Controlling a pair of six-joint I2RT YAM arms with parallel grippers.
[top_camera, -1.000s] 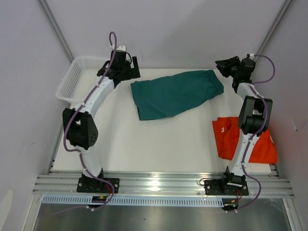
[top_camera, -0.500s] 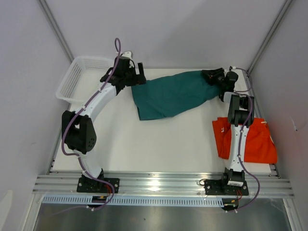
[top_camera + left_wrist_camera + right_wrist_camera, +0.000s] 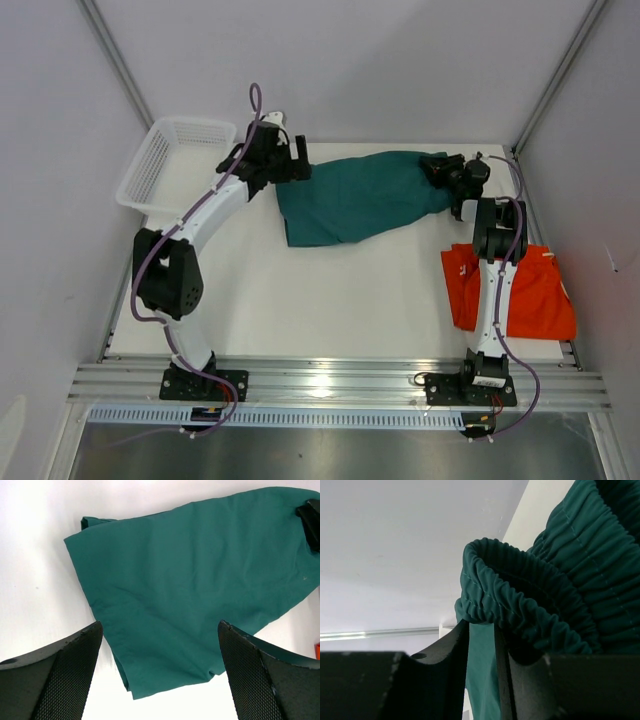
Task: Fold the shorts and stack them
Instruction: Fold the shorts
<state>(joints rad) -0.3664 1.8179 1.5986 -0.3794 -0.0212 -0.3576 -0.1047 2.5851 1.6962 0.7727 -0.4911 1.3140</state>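
The dark teal shorts lie flat at the back middle of the table, waistband to the right. My left gripper is open and hovers over their left end; in the left wrist view the shorts spread out below my wide-apart fingers. My right gripper is at the waistband's end. In the right wrist view, my right gripper stands nearly shut with a fold of the gathered teal waistband between the fingers. The orange shorts lie crumpled at the right, partly under the right arm.
A white mesh basket stands at the back left corner, beside the left arm. The right arm stretches over the orange shorts. The table's back edge and the walls are close behind both grippers.
Both grippers have moved inward onto the teal shorts. The right one came down from the back right corner to the waistband. The left one moved right over the shorts' left end.
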